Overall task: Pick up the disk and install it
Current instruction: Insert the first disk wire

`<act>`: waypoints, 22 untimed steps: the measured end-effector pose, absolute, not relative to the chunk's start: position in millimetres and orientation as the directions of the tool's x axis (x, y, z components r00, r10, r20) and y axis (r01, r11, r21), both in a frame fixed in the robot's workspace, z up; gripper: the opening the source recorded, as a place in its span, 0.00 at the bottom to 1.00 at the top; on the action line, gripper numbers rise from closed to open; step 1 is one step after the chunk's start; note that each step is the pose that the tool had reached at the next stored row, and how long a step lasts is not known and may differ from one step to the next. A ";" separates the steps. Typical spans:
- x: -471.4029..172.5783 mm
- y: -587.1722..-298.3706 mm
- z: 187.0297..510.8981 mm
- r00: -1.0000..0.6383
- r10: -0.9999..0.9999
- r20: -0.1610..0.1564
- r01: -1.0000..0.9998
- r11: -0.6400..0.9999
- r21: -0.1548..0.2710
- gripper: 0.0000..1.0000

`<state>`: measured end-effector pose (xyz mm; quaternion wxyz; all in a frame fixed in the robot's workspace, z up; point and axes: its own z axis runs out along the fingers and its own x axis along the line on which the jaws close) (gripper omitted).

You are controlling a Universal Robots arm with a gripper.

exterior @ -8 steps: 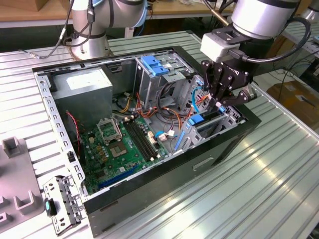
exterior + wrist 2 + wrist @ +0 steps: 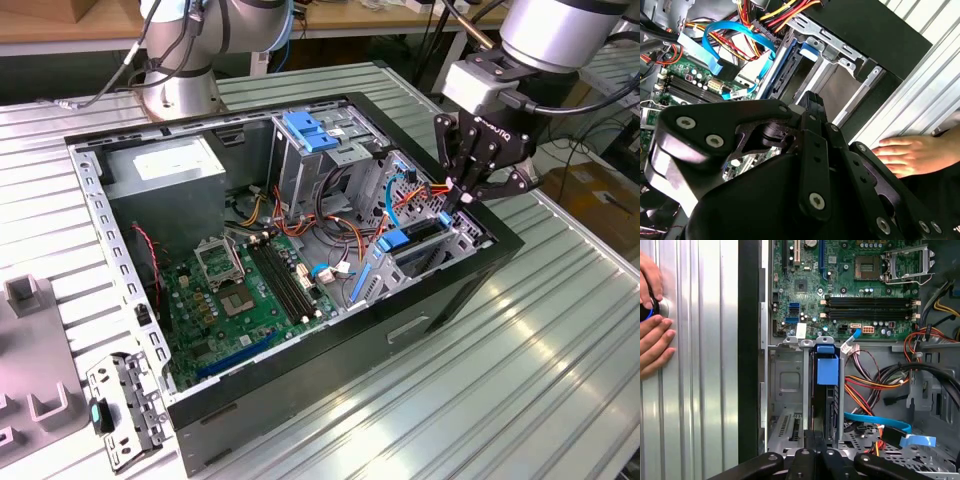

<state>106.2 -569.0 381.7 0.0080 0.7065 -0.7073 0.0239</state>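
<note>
The gripper (image 2: 462, 195) hangs over the right end of the open computer case (image 2: 450, 290), at the exterior view's right, with its tips down at the drive cage (image 2: 785, 385). The fingers look drawn together. Whether they pinch anything or only press with their tips, I cannot tell.

The disk (image 2: 415, 238) stands on edge in the cage, its blue frame uppermost. In the first wrist view its blue tab (image 2: 826, 369) faces the main board (image 2: 855, 295) and its dark edge runs back towards the gripper's tips. It looks to be seated in its slot, or close to it. How deep it sits is hidden.

Several things could go wrong from here:

- **Jamming:** a push that is off line with the rails could wedge the disk askew against the metal walls.
- **Slipping:** closed tips on so narrow an edge could slide off and hit the cage.
- **Cables:** a bundle of red, orange and yellow wires (image 2: 865, 390) and a flat blue cable (image 2: 880, 421) lie just beside the slot. Either could be trapped under the gripper or dragged along with it.
- **The person:** two hands (image 2: 652, 335) rest on the ribbed table (image 2: 540, 380) near the case wall. A sideways swing of the arm would bring it towards them.
</note>
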 end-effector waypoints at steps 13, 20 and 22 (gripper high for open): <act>114.9 -568.9 387.1 0.114 -0.992 0.045 -0.993 -0.115 -0.022 0.11; 136.0 -563.9 387.0 0.121 -0.992 0.045 -0.992 -0.122 -0.019 0.11; 139.3 -563.2 387.0 0.125 -0.991 0.045 -0.992 -0.126 -0.019 0.11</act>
